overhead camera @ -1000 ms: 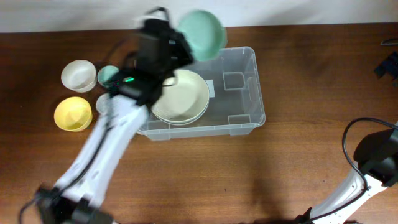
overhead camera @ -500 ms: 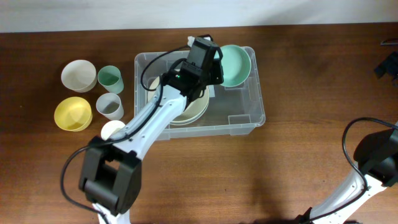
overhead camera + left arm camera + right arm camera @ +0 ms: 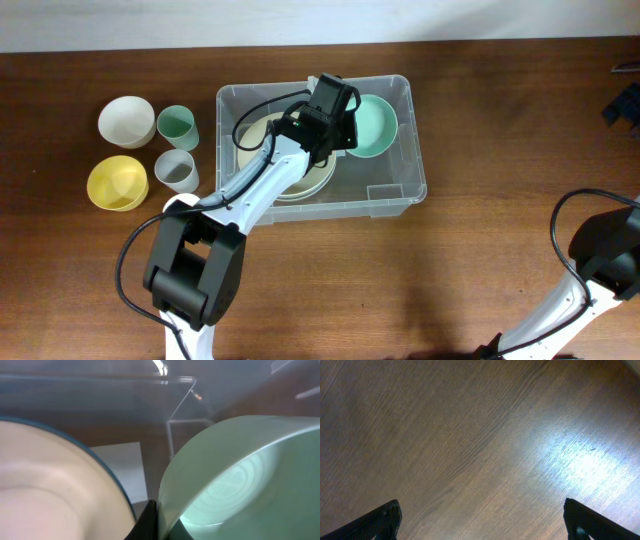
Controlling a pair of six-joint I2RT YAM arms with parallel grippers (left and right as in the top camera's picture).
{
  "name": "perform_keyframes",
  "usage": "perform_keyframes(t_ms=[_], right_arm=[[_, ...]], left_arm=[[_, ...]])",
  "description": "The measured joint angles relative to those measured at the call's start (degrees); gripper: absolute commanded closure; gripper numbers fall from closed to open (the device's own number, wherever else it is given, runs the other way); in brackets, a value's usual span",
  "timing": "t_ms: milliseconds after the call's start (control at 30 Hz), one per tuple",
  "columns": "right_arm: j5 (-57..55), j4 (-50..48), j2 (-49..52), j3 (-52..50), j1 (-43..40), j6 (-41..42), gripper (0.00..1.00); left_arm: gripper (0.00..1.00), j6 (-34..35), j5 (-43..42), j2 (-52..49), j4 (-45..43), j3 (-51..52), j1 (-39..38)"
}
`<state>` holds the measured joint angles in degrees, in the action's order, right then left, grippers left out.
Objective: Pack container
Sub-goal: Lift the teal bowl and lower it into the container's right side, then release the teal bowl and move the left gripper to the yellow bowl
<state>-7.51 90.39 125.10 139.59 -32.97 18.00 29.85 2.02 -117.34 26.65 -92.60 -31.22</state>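
The clear plastic container [image 3: 400, 180] stands mid-table. Cream bowls [image 3: 290, 165] lie stacked in its left half; they also show in the left wrist view [image 3: 45, 490]. My left gripper [image 3: 335, 125] is inside the container, shut on the rim of a mint green bowl [image 3: 372, 125], which is tilted in the right half. In the left wrist view the green bowl [image 3: 240, 475] fills the right side, its rim pinched in my left gripper [image 3: 157, 520], with the white label [image 3: 120, 465] on the base behind. My right gripper [image 3: 480, 520] is open over bare wood.
Left of the container stand a white bowl [image 3: 126, 121], a yellow bowl [image 3: 117, 182], a green cup [image 3: 176, 126], a grey cup [image 3: 176, 170] and a small white cup [image 3: 180, 208]. The right arm [image 3: 605, 260] is at the table's right edge.
My left gripper carried the green bowl from above the container's far edge down into its right half. The right arm has not moved.
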Motion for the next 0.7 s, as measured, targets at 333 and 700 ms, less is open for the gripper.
perform_keyframes(t_ms=[333,700], right_arm=[[0.0,0.0,0.0,0.0,0.0,0.0,0.01],[0.0,0.0,0.0,0.0,0.0,0.0,0.01]], left_arm=[[0.89,-0.3,-0.1,-0.7,1.0,0.0,0.0],[0.76,-1.4,-1.6,-2.7,0.1,0.0,0.0]])
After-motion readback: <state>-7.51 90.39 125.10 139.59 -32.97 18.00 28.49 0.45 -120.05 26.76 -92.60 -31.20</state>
